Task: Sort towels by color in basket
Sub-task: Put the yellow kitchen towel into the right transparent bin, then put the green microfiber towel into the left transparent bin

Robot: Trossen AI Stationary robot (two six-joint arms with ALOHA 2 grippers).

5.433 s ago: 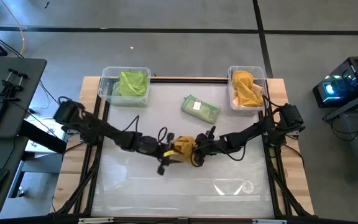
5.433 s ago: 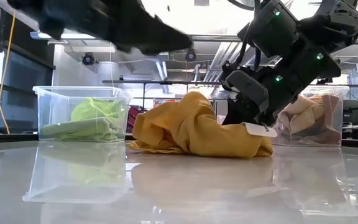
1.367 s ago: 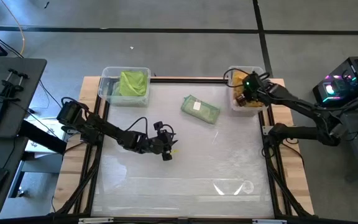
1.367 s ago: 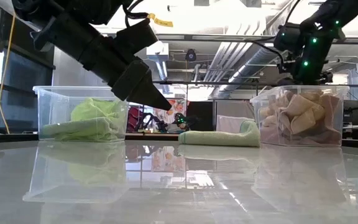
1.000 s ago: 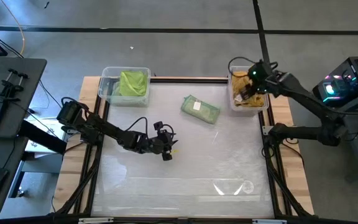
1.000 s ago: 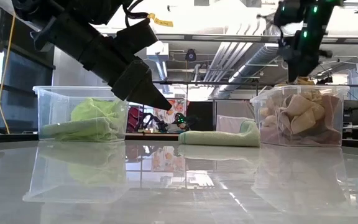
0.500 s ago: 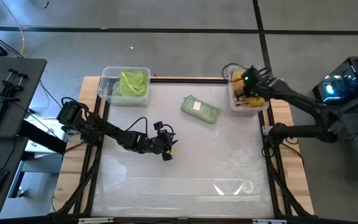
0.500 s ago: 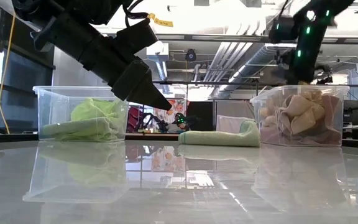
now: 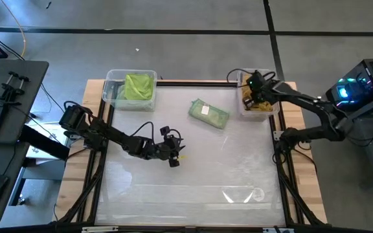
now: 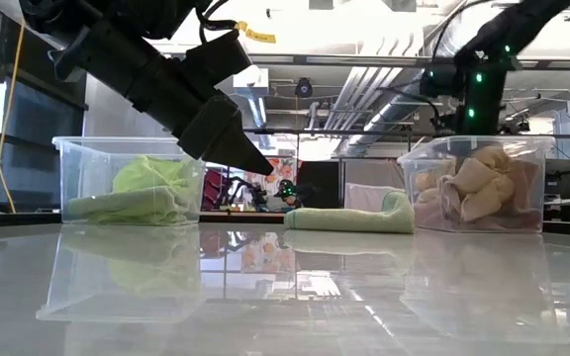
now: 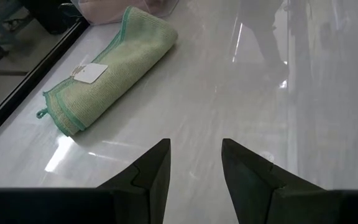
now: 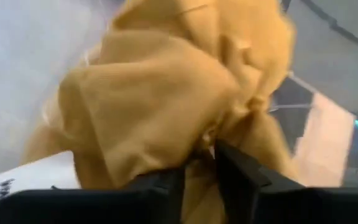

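High view: right gripper [image 9: 254, 87] is over the right bin [image 9: 269, 110] at the far right corner of the counter [image 9: 193, 175], down among the mustard towels [image 9: 259, 102]. Left gripper [image 9: 175, 157] hangs mid-counter, nothing in it. Pale green towel [image 9: 208, 113] lies rolled on the counter betw. the two bins, nearer the far edge; left bin [image 9: 111, 83] at the far left corner holds the lime towel [image 9: 138, 87].

Low view: right arm drops into the right bin from above; green roll lies flat just beside that bin, not touching as far as I can tell.

Left wrist view: jaws narrowly apart, empty, aimed at bare counter w/ the green roll ahead, white tag [image 11: 91, 73] up.

Right wrist view: jaws set narrow w/ yellow cloth bunched right at the tips — can't tell if pinched or let go.

Risk, my read: if fabric is snagged on a fingertip, lifting away could drag a towel back over the rim. Also the green roll sits close to the yellow bin — a sloppy pick could send it into the wrong colour.
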